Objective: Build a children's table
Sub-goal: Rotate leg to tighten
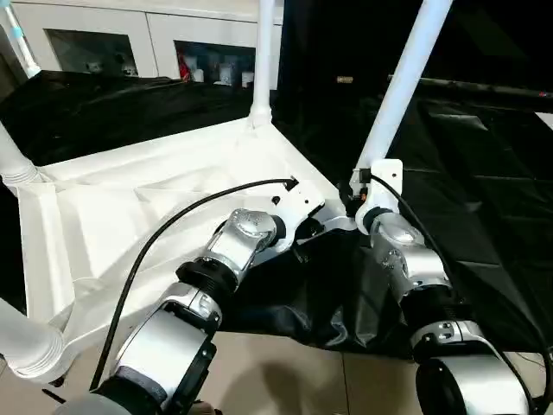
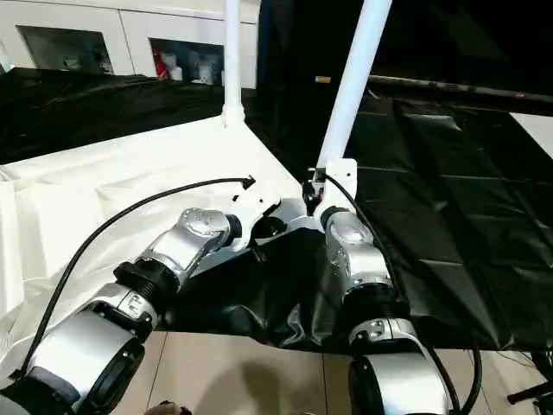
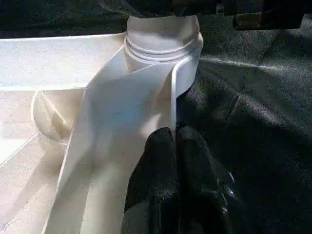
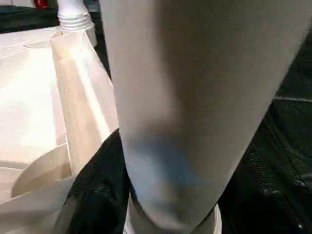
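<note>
The children's table top (image 1: 130,199) lies upside down on the black-draped surface, with white legs standing up from its corners. My left gripper (image 3: 173,139) is shut on the thin rim of the top, just short of the near right corner socket (image 3: 163,36). The leg (image 1: 399,95) in that socket rises tilted to the right. My right gripper (image 1: 361,201) is closed around this leg low down, just above the socket; in the right wrist view the leg (image 4: 170,97) stands right in front of the camera. Another leg (image 1: 263,52) stands at the far corner.
Two more legs (image 1: 13,156) (image 1: 26,341) stand at the left corners. The black drape (image 1: 484,190) spreads to the right and hangs over the front edge above a tiled floor (image 1: 285,380). White cabinets (image 1: 130,43) line the back. A black cable (image 1: 173,225) arcs over my left forearm.
</note>
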Controlling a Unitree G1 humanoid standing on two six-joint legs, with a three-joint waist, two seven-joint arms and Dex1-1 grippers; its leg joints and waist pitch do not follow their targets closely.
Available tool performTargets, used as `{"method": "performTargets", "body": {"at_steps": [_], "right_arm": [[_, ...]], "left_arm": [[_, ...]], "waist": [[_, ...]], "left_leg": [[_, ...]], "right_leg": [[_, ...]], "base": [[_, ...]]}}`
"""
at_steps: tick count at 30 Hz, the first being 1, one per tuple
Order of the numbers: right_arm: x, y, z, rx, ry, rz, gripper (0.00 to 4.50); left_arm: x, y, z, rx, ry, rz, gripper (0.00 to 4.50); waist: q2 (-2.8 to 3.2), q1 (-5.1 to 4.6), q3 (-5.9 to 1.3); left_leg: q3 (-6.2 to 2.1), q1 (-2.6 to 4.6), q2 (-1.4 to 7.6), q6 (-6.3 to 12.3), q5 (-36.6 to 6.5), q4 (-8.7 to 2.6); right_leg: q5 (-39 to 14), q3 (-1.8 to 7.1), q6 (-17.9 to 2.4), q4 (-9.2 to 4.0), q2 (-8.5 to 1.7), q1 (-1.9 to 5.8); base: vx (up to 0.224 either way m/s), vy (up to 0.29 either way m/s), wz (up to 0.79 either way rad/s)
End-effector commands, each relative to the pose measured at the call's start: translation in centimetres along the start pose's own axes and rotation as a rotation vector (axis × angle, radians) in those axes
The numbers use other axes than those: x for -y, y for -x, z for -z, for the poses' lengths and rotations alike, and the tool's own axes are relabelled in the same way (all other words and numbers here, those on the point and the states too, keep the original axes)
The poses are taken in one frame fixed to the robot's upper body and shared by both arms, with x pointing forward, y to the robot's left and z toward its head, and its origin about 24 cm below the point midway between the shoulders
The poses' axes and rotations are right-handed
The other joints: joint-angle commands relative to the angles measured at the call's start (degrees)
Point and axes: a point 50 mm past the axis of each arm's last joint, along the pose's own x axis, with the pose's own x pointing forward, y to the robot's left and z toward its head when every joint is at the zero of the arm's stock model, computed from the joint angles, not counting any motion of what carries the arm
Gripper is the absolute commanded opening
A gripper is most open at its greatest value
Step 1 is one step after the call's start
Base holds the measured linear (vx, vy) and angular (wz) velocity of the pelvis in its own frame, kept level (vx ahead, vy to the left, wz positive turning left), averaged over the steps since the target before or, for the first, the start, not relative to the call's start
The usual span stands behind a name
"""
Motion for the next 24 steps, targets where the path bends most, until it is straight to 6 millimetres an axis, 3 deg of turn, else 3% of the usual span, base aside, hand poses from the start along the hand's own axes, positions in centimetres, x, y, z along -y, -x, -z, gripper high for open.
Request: {"method": "performTargets", "body": {"at_steps": [1, 8, 10, 12, 16, 21, 24], "right_arm": [[-2.2, 0.0, 1.8, -0.07, -0.037, -0.114, 2.63], [0.0, 0.7, 1.0, -0.061, 0.059, -0.285, 3.05], [0.8, 1.8, 1.0, -0.076, 0.14, -0.448, 3.05], [0.9, 2.0, 1.0, -0.074, 0.152, -0.475, 3.05], [1.9, 3.4, 0.7, -0.084, 0.242, -0.63, 3.05], [2.5, 4.5, 0.4, -0.098, 0.279, -0.746, 3.05], [2.5, 4.9, 0.1, -0.098, 0.266, -0.799, 3.05]], "left_arm": [[-0.4, 0.1, -1.9, 0.063, -0.041, -0.019, 0.0], [-1.3, 1.5, -0.7, 0.07, -0.068, 0.063, 0.0], [-1.5, 2.4, 0.0, 0.083, -0.094, 0.145, 0.0], [-1.5, 2.6, 0.1, 0.087, -0.098, 0.162, 0.0], [-1.0, 4.2, 0.6, 0.13, -0.131, 0.333, 0.0], [-0.6, 5.2, 1.3, 0.135, -0.124, 0.433, 0.0], [-0.5, 5.6, 1.7, 0.129, -0.122, 0.461, 0.0]], "waist": [[0.24, -0.18, -4.07], [0.15, -1.0, -4.25], [0.07, -0.62, -4.23], [0.04, -0.66, -4.36], [0.22, -0.72, -3.99], [0.33, -0.21, -3.88], [0.25, 0.13, -3.84]], "left_leg": [[0.2, 1.2, 0.61, -0.08, -16.2, -4.12], [0.26, 0.6, 0.55, 1.72, -12.3, -3.84], [0.29, 0.7, 0.58, 3.11, -10.9, -3.66], [0.37, 0.6, 0.72, 4.09, -10.0, -3.54], [0.32, 1.0, 1.04, 3.21, -13.9, -3.89], [0.4, 1.21, 1.24, 2.64, -15.6, -3.98], [0.33, 1.26, 1.28, 1.93, -15.9, -4.09]], "right_leg": [[-12.5, 1.76, -10.6, -4.59, -2.3, 2.52], [-6.4, 1.71, -12.6, -3.91, -2.17, 3.1], [-3.9, 1.63, -13.5, -3.87, -2.15, 3.38], [-1.8, 1.74, -14.5, -3.49, -2.3, 3.39], [-8.4, 1.7, -14.7, -4.08, -2.45, 3.04], [-9.6, 1.86, -15.0, -4.08, -2.45, 2.76], [-11.3, 1.88, -14.1, -4.12, -2.46, 2.63]], "base": [[0.0, 0.0, 0.0], [0.0, 0.0, 0.0], [0.0, 0.0, 0.0], [0.0, 0.0, 0.0], [0.0, 0.0, 0.0], [0.0, 0.0, 0.0], [0.0, 0.0, 0.0]]}}
